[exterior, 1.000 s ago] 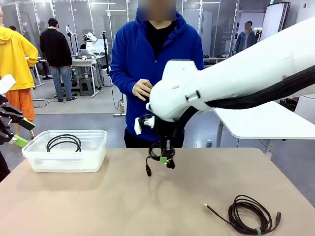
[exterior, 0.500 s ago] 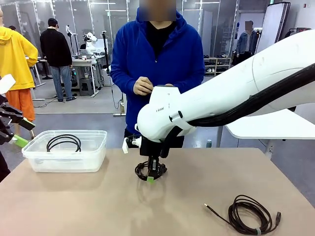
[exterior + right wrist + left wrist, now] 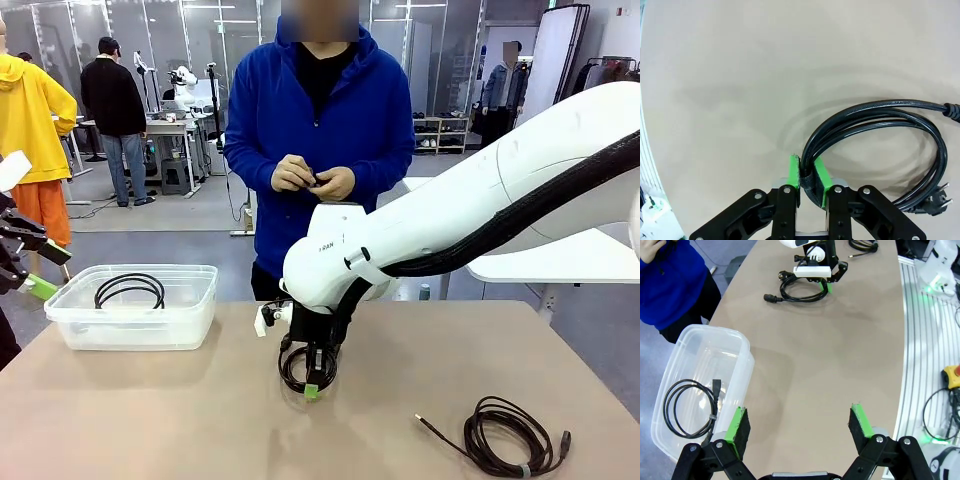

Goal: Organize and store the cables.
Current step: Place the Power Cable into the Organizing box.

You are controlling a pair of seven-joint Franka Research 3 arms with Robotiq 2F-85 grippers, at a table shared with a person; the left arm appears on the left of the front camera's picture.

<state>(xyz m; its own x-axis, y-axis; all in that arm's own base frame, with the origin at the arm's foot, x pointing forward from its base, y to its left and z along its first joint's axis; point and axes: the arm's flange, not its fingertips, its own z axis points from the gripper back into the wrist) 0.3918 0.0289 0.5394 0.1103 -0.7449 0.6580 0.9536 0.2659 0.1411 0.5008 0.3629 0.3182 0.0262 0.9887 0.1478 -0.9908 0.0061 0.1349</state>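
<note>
Right gripper (image 3: 807, 170): pads nearly together, pinched on the near edge of a power-cord coil (image 3: 880, 135). Several black strands ran up between the green pads. The rest of the loop spread away from the fingers, flat on the tan table (image 3: 715, 75). A two-pin plug (image 3: 935, 192) lay at the loop's outer side.

Front view: right gripper (image 3: 312, 385) pointed straight down at mid-table, with the power-cord coil (image 3: 305, 365) around its fingertips and touching the tabletop. The white arm reached in from the right and crossed the middle.

Nearest the robot's edge, to the right: larger coil (image 3: 508, 435), loose on the table (image 3: 150, 420), one thin end trailing left. Well apart from the gripper; nothing between them.

Left gripper (image 3: 800, 425): jaws spread wide, nothing between them, hanging over the table's left end just beside the clear bin (image 3: 705, 340).

Clear bin (image 3: 130, 325) sat at the far left of the table. One thin coil in the bin (image 3: 130, 288) leaned against its wall. Open tabletop lay between the bin and the held coil.

Beyond the far edge: person (image 3: 320, 120) in a blue hoodie, hands (image 3: 315, 180) together at the chest, clear of the table.
</note>
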